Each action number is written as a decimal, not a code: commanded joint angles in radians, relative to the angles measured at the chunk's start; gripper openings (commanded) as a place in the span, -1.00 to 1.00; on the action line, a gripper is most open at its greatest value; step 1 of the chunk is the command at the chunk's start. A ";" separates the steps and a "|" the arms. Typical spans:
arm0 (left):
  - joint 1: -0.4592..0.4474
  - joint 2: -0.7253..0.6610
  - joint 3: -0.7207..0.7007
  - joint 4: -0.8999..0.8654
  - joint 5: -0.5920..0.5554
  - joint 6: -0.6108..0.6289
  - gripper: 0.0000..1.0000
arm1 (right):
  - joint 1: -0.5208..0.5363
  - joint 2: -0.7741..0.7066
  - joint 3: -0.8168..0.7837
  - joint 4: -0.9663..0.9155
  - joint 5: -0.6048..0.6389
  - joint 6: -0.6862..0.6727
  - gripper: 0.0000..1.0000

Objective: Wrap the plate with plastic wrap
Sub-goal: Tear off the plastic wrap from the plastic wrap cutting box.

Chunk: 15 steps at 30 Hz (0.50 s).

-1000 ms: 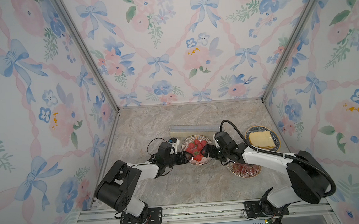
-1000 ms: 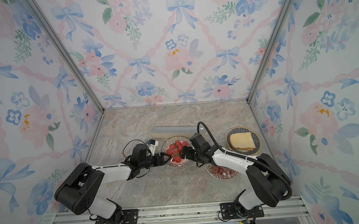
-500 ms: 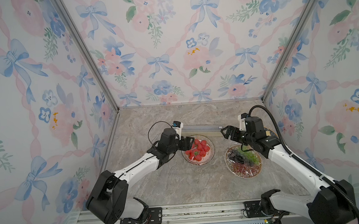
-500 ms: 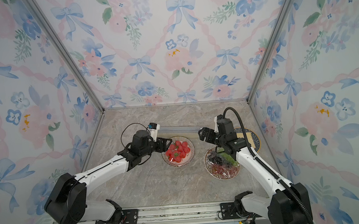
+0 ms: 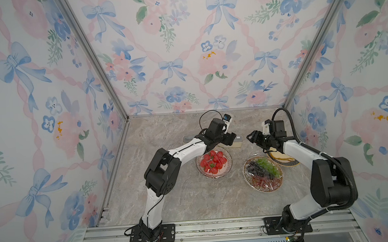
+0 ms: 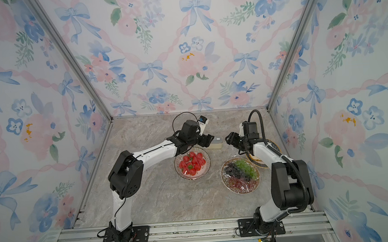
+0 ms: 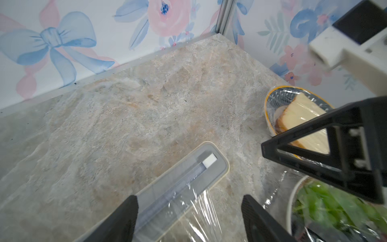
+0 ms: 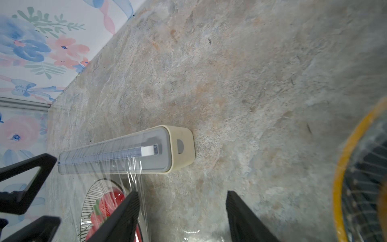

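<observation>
The plate of strawberries stands mid-table in both top views. Behind it lies the long cream box with a grey lid. Clear plastic wrap runs out of the box and down over the plate's rim. My left gripper hovers open above the box's right end, with the lid and film showing between its fingers. To the right of the box, my right gripper is open over bare table. One of its fingers is next to the film's edge.
A film-covered plate of grapes and greens sits right of the strawberries. A yellow-rimmed plate with bread stands behind it under the right arm, also under film. Flowered walls close in the back and both sides. Bare marble table lies in front.
Both grippers left the sides of the strawberry plate, rose and moved back toward the box. The right one swung off to the right and its jaws narrowed somewhat.
</observation>
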 commanded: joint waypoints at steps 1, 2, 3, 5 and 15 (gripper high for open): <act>-0.004 0.078 0.094 -0.062 0.003 0.068 0.61 | 0.000 0.067 0.059 0.022 -0.013 0.017 0.29; -0.005 0.104 0.121 -0.066 0.000 0.074 0.62 | 0.003 0.091 0.072 0.024 -0.015 0.021 0.28; -0.005 0.125 0.142 -0.069 -0.002 0.074 0.61 | 0.006 0.106 0.081 0.026 -0.017 0.025 0.27; -0.007 0.160 0.186 -0.077 -0.008 0.074 0.62 | 0.014 0.138 0.104 0.026 -0.017 0.031 0.26; -0.020 0.240 0.282 -0.103 -0.016 0.049 0.62 | 0.040 0.232 0.150 0.007 0.005 0.033 0.20</act>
